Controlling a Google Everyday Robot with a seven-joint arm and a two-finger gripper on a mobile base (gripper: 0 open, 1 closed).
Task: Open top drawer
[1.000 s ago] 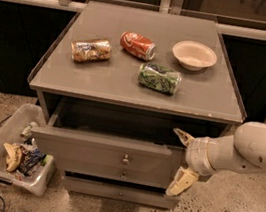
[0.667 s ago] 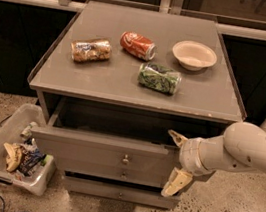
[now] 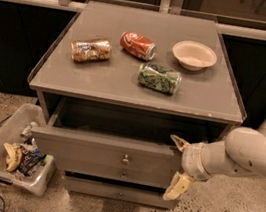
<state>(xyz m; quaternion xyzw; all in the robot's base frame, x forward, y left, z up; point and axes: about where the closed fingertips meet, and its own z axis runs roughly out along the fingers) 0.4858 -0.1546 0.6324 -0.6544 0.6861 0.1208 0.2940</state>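
Camera view: white rounded robot arm (image 3: pixel 251 156) reaching in low from right of matte grey drawer cabinet (image 3: pixel 203 95), wrist bent. Cream two-finger gripper (image 3: pixel 180 164) at cabinet front's right end, fingers spread vert. Flat grey-brown top drawer (image 3: pixel 89 152) partway out under cabinet top, small round metal knob (image 3: pixel 125 159) at centre.

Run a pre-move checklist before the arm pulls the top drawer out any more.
1. Top drawer partly out, dark gap showing behind its front: ok.
2. Gripper at the drawer front's right end, one finger above and one below that end: ok.
3. Firm contact between gripper and drawer front: cannot tell.
4. Knob at the front's centre not held, free: ok.
5. Bin on the floor lies close to the drawer's left corner; clearance: cannot tell.
6. Green can, nearest the cabinet top's front edge, lies back from it: ok.
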